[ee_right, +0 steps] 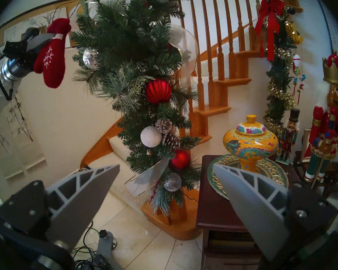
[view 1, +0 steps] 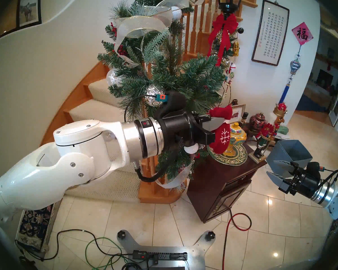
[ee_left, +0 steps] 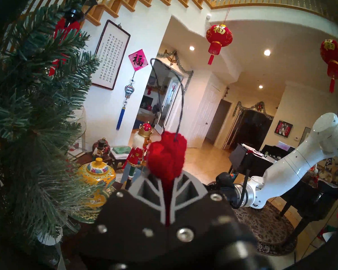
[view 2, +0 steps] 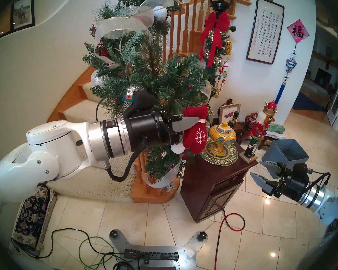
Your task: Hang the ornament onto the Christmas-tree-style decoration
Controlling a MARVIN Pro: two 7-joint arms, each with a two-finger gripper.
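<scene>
The ornament, a red felt mitten (view 1: 221, 138) with a white snowflake, hangs from my left gripper (view 1: 217, 123), which is shut on its cuff. Its thin dark loop (ee_left: 165, 92) stands up free above the red cuff (ee_left: 167, 158). The mitten (ee_right: 52, 55) is held just beside the lower boughs of the bushy green garland (view 1: 164, 74) wrapped with sheer ribbon on the stair post; whether it touches the needles I cannot tell. My right gripper (view 1: 277, 172) is open and empty, low at the right, well away from the garland (ee_right: 141, 69).
A dark wooden cabinet (view 1: 222, 187) stands right of the post, carrying a yellow lidded jar (view 1: 237, 135) and nutcracker figures (view 1: 261, 145). A grey open box (view 1: 289, 154) sits behind my right gripper. A slimmer tinsel garland with a red bow (view 1: 223, 32) hangs further back. Cables cross the tiled floor (view 1: 164, 215).
</scene>
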